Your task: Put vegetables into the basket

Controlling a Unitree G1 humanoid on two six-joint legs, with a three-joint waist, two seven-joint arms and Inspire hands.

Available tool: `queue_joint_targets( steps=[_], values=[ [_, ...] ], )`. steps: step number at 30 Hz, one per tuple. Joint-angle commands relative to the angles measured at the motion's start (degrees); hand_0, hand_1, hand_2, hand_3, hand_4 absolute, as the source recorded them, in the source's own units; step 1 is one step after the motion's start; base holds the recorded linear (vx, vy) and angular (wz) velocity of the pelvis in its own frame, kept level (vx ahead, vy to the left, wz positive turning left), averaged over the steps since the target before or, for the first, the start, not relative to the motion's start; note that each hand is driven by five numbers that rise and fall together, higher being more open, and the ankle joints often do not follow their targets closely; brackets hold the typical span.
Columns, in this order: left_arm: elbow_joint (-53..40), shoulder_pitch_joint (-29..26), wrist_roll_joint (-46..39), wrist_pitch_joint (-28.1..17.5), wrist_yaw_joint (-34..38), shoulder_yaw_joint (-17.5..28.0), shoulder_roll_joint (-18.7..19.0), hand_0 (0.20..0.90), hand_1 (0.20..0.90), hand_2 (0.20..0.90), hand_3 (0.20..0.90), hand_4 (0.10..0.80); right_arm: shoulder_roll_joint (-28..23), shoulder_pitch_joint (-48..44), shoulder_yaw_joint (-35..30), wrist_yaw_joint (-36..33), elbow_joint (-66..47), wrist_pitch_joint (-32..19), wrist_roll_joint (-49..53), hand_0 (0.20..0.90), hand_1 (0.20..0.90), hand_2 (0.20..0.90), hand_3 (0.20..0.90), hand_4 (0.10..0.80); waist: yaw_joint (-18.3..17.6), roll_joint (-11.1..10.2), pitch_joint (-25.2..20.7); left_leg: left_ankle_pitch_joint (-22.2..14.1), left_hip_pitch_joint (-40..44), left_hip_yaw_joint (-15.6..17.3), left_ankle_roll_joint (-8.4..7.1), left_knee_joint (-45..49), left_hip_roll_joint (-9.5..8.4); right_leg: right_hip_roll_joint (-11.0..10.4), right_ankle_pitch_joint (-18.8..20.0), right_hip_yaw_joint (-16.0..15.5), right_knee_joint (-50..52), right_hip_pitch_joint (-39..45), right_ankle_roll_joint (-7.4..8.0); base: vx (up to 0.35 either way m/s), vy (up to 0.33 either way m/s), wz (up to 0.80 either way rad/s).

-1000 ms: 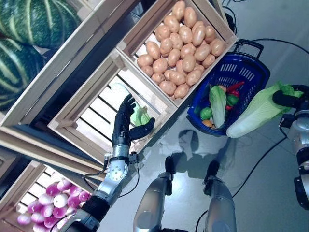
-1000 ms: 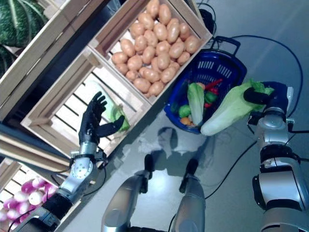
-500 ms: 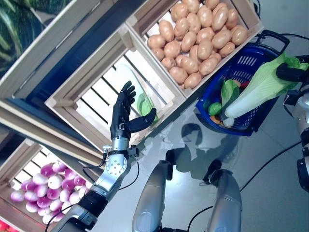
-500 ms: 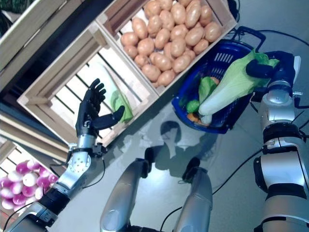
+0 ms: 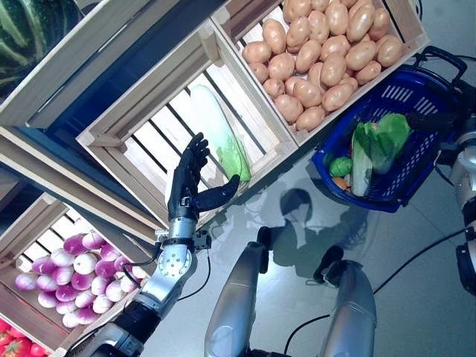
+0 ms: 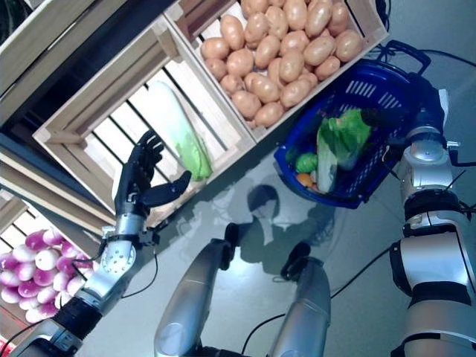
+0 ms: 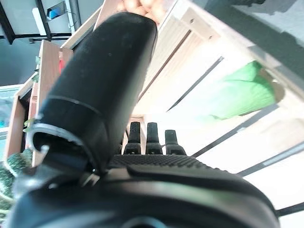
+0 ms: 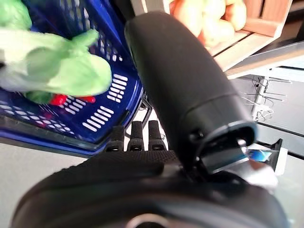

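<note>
A blue basket stands on the floor at the right, below the potato crate. In it lies a long pale-green cabbage, leaves up, beside a small green vegetable and red ones. My right hand hovers at the basket's right rim, open, its fingers straight and holding nothing. Another long cabbage lies in the slatted wooden crate at the middle. My left hand is raised in front of that crate, open, a little short of the cabbage.
A crate of potatoes sits above the basket. A lower crate at the left holds purple-and-white bulbs. Striped green melons lie on the top shelf. Grey floor spreads out to the right.
My right hand carried the cabbage over the basket and let it go; it now lies inside. The camera shifted. The left hand stayed open before the crate.
</note>
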Motion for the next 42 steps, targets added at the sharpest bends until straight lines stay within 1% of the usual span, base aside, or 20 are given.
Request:
queue_joint_targets(
  steps=[1, 6, 8, 9, 10, 12, 13, 14, 16, 17, 19, 21, 23, 24, 27, 30, 32, 35, 39, 42],
  values=[
    [-6.7, -2.6, 0.6, -7.0, 2.1, 6.5, 4.0, 0.900, 0.900, 0.900, 0.900, 0.800, -3.2, -5.5, 1.0, 1.0, -1.4, -6.2, 4.6, 0.900, 0.900, 0.900, 0.900, 0.800, 1.0, -2.0, -0.6, -6.1, 4.5, 1.1, 1.36, -0.8, -0.83, 1.9, -0.8, -2.0, -2.0, 6.9, -1.53, 0.038, -0.016, 0.06],
    [-6.6, -5.2, 1.7, -6.2, 3.6, 7.3, 4.2, 0.900, 0.900, 0.900, 0.900, 0.800, -0.9, -2.5, -1.7, -1.6, -3.5, -9.4, 4.4, 0.900, 0.900, 0.900, 0.900, 0.800, 0.4, -2.4, -0.6, -4.6, 7.5, 1.1, 0.77, -4.2, -0.40, 2.6, 0.0, -2.4, -5.2, 10.0, -1.12, 0.023, 0.006, 0.07],
    [-6.7, -6.3, 6.2, -5.4, 6.6, 8.1, 5.1, 0.900, 0.900, 0.900, 0.900, 0.800, -0.4, -1.0, -2.3, -1.0, -6.2, -10.7, 5.0, 0.900, 0.900, 0.900, 0.900, 0.800, -0.1, -2.7, -0.6, -4.5, 8.5, 1.3, 0.60, -4.8, -0.05, 2.9, 0.1, -2.5, -6.0, 10.9, -1.23, 0.021, 0.028, 0.04],
    [-6.6, -7.0, 8.2, -4.4, 8.3, 8.6, 5.7, 0.900, 0.900, 0.900, 0.900, 0.800, -0.2, 0.0, -2.7, -0.3, -7.5, -11.1, 5.1, 0.900, 0.900, 0.900, 0.900, 0.800, -0.3, -2.9, -0.6, -4.6, 8.9, 1.5, 0.56, -4.7, 0.19, 2.9, 0.1, -2.5, -6.1, 11.3, -1.32, 0.039, 0.046, -0.01],
    [-5.8, -8.2, 10.4, -1.5, 10.6, 9.5, 7.0, 0.900, 0.900, 0.900, 0.900, 0.800, 0.2, 1.8, -3.0, 1.0, -9.7, -12.6, 5.9, 0.900, 0.900, 0.900, 0.900, 0.800, -0.8, -3.2, -0.6, -4.7, 9.6, 1.8, 0.48, -4.6, 0.50, 3.1, -0.1, -2.3, -6.1, 11.9, -1.47, 0.038, 0.036, -0.01],
    [-4.6, -9.2, 10.8, 1.0, 12.2, 10.3, 8.1, 0.900, 0.900, 0.900, 0.900, 0.800, 0.5, 3.4, -3.5, 2.1, -11.9, -13.4, 6.6, 0.900, 0.900, 0.900, 0.900, 0.800, -1.2, -3.5, -0.6, -5.0, 9.8, 2.1, 0.49, -4.1, 0.72, 3.1, -0.2, -2.1, -5.8, 12.1, -1.55, 0.035, 0.039, -0.02],
    [-0.6, -11.0, 11.9, 4.4, 12.8, 11.6, 9.1, 0.900, 0.900, 0.900, 0.900, 0.800, 1.7, 5.4, -3.7, 3.8, -14.9, -14.3, 7.2, 0.900, 0.900, 0.900, 0.900, 0.800, -2.0, -3.9, -0.6, -5.4, 9.9, 2.5, 0.54, -3.1, 1.07, 3.0, -0.3, -1.6, -5.1, 12.0, -1.51, 0.032, 0.041, -0.07],
    [0.0, -11.3, 12.0, 4.9, 12.7, 11.6, 9.2, 0.900, 0.900, 0.900, 0.900, 0.800, 1.9, 5.7, -3.8, 3.9, -15.4, -14.3, 7.2, 0.900, 0.900, 0.900, 0.900, 0.800, -2.1, -4.0, -0.6, -5.5, 9.9, 2.6, 0.54, -3.0, 1.11, 3.0, -0.4, -1.5, -5.0, 12.0, -1.51, 0.034, 0.046, -0.14],
    [4.4, -14.1, 11.5, 7.8, 12.8, 12.2, 10.3, 0.900, 0.900, 0.900, 0.900, 0.800, 3.6, 7.6, -3.6, 4.4, -19.6, -13.7, 7.5, 0.900, 0.900, 0.900, 0.900, 0.800, -3.2, -4.3, -0.6, -5.7, 9.9, 3.1, 0.48, -2.2, 1.72, 3.1, -0.5, -0.7, -4.2, 11.6, -1.46, 0.034, 0.051, -0.20],
    [8.0, -16.1, 8.8, 9.5, 12.1, 13.0, 10.3, 0.900, 0.900, 0.900, 0.900, 0.800, 4.8, 8.9, -3.0, 4.4, -22.9, -12.7, 7.6, 0.900, 0.900, 0.900, 0.900, 0.800, -4.2, -4.6, -0.6, -5.9, 9.9, 3.6, 0.38, -1.6, 2.18, 3.3, -0.7, 0.2, -3.7, 11.3, -1.53, 0.049, 0.075, -0.21],
    [10.6, -17.6, 4.3, 10.0, 10.8, 13.9, 9.4, 0.900, 0.900, 0.900, 0.900, 0.800, 6.1, 10.3, -2.9, 4.6, -24.9, -12.2, 7.1, 0.900, 0.900, 0.900, 0.900, 0.800, -5.1, -4.8, -0.6, -6.0, 9.8, 4.1, 0.32, -1.3, 2.69, 3.6, -0.8, 0.9, -3.4, 10.9, -1.57, 0.039, 0.068, -0.12],
    [13.9, -19.4, 0.4, 9.2, 9.2, 14.8, 6.6, 0.900, 0.900, 0.900, 0.900, 0.800, 8.0, 11.6, -2.7, 4.4, -25.9, -11.6, 7.2, 0.900, 0.900, 0.900, 0.900, 0.800, -6.2, -4.8, -0.6, -6.0, 9.2, 4.4, 0.13, -1.2, 2.97, 4.0, -1.0, 1.8, -3.1, 9.9, -1.64, 0.011, 0.058, -0.06],
    [14.9, -20.8, -1.3, 9.6, 8.5, 14.9, 5.4, 0.900, 0.900, 0.900, 0.900, 0.800, 8.8, 12.0, -2.8, 4.3, -25.9, -10.8, 7.4, 0.900, 0.900, 0.900, 0.900, 0.800, -6.6, -4.9, -0.6, -6.0, 8.7, 4.7, 0.11, -1.1, 3.15, 4.1, -1.1, 2.1, -2.9, 9.2, -1.65, -0.005, 0.044, -0.06],
    [16.1, -22.7, -1.6, 9.8, 8.8, 14.6, 4.0, 0.900, 0.900, 0.900, 0.900, 0.800, 9.9, 12.4, -2.6, 4.2, -25.7, -10.3, 7.5, 0.900, 0.900, 0.900, 0.900, 0.800, -7.2, -5.0, -0.6, -5.9, 7.9, 4.9, 0.06, -1.0, 3.28, 4.3, -1.0, 2.5, -2.7, 8.2, -1.55, -0.020, 0.051, -0.09],
    [19.4, -27.5, -1.5, 11.2, 11.0, 13.3, 1.9, 0.900, 0.900, 0.900, 0.900, 0.800, 11.5, 12.3, -1.9, 4.3, -23.9, -9.9, 7.3, 0.900, 0.900, 0.900, 0.900, 0.800, -8.2, -5.2, -0.6, -5.8, 6.1, 5.3, -0.08, -0.6, 3.57, 4.8, -0.9, 3.1, -2.1, 5.9, -1.46, -0.024, 0.049, -0.06],
    [23.5, -32.2, -0.8, 11.8, 13.3, 12.0, 0.9, 0.900, 0.900, 0.900, 0.900, 0.800, 12.5, 11.5, -1.2, 4.4, -22.3, -10.0, 7.1, 0.900, 0.900, 0.900, 0.900, 0.800, -9.0, -5.4, -0.6, -5.9, 4.4, 5.7, -0.14, -0.2, 3.79, 5.4, -0.9, 3.9, -1.6, 3.8, -1.30, -0.022, 0.039, -0.05],
    [26.6, -35.5, -3.4, 12.2, 15.3, 11.2, 0.6, 0.900, 0.900, 0.900, 0.900, 0.800, 12.8, 11.4, -0.5, 4.4, -21.4, -10.5, 7.1, 0.900, 0.900, 0.900, 0.900, 0.800, -9.8, -5.7, -0.6, -5.8, 3.1, 5.9, -0.24, 0.2, 4.04, 5.9, -0.8, 4.6, -1.2, 2.3, -1.16, -0.016, 0.025, -0.12],
    [29.7, -37.8, -9.2, 11.8, 16.5, 11.1, -0.1, 0.900, 0.900, 0.900, 0.900, 0.800, 13.4, 12.0, -0.2, 3.4, -21.3, -11.5, 7.3, 0.900, 0.900, 0.900, 0.900, 0.800, -10.7, -6.2, -0.6, -5.9, 1.5, 6.0, -0.32, 0.7, 4.22, 6.3, -0.7, 5.3, -0.8, 0.4, -0.95, -0.015, -0.001, -0.08],
    [32.2, -39.9, -14.7, 11.1, 17.6, 11.5, -1.8, 0.900, 0.900, 0.900, 0.900, 0.800, 14.1, 12.0, 0.0, 0.7, -21.1, -10.6, 6.9, 0.900, 0.900, 0.900, 0.900, 0.800, -11.5, -6.8, -0.6, -6.1, -0.3, 6.2, -0.37, 1.3, 4.38, 7.0, -0.6, 6.2, -0.3, -1.7, -0.67, -0.013, -0.006, -0.14],
    [33.9, -41.3, -16.9, 11.1, 20.3, 11.7, -3.0, 0.900, 0.900, 0.900, 0.900, 0.800, 14.8, 11.8, -0.5, -0.2, -19.5, -10.9, 7.8, 0.900, 0.900, 0.900, 0.900, 0.800, -11.8, -7.1, -0.6, -6.2, -1.2, 6.2, -0.48, 1.4, 4.24, 7.3, -0.4, 6.4, -0.3, -2.8, -0.37, -0.002, 0.000, -0.03]
  ],
)
